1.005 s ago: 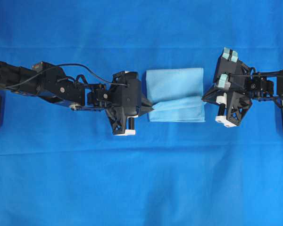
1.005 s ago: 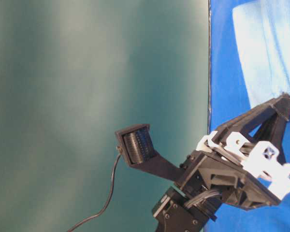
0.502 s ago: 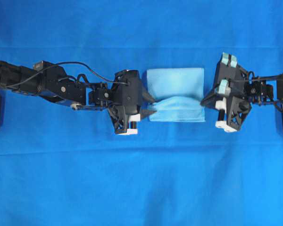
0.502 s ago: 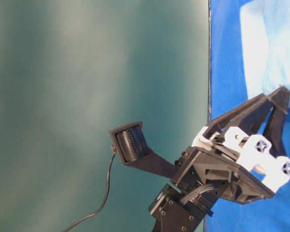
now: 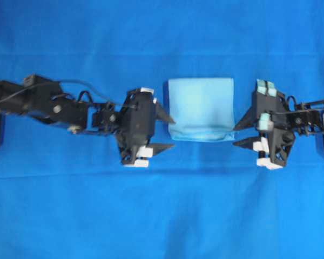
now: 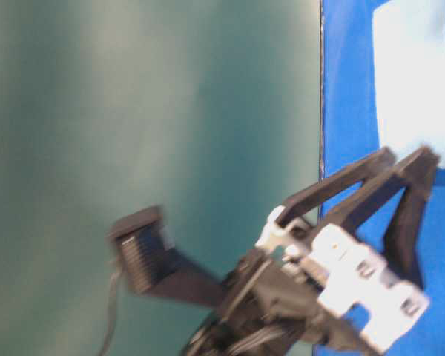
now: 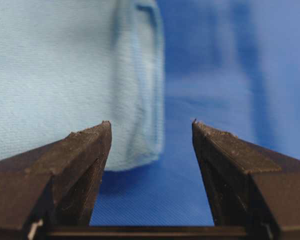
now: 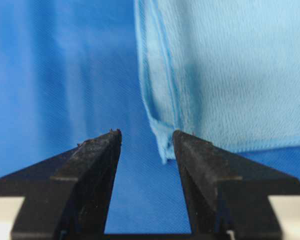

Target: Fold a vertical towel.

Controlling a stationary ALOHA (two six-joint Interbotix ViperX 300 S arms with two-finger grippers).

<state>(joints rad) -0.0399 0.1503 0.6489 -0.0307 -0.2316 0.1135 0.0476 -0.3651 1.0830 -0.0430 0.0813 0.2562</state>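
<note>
1. Sky-blue and soft-looking, the towel [image 5: 201, 109] lies in the middle of the overhead view, a little above centre, on the big deep-blue table cloth [image 5: 162, 216]. It reads as a neat doubled rectangle, with a loose layered edge along its lower side.

2. The left gripper [image 5: 167, 132] sits just left of the towel's lower left corner. Its jaws are spread wide with nothing between them; the upper tip looks close to the towel's edge, though I can't tell if it touches.

3. The right gripper [image 5: 242, 135] sits just right of the lower right corner, jaws likewise apart and empty. In its wrist view, the towel's corner [image 8: 162, 145] hangs free beyond the tips, pinched by neither.

4. The left wrist view agrees: the towel [image 7: 65, 75] fills the upper left, and bare table cloth shows in the gap between the two dark fingers [image 7: 82, 150].

5. To my eye this is the let-go after a fold: the cloth is laid over itself and both hands are off it.

6. Whether the job is finished I can't say. If another fold is wanted, each gripper would need to come onto a fresh pair of corners, pinching all the layers together, and lift evenly. Otherwise, the arms need only pull clear without snagging that loose lower edge.
</note>
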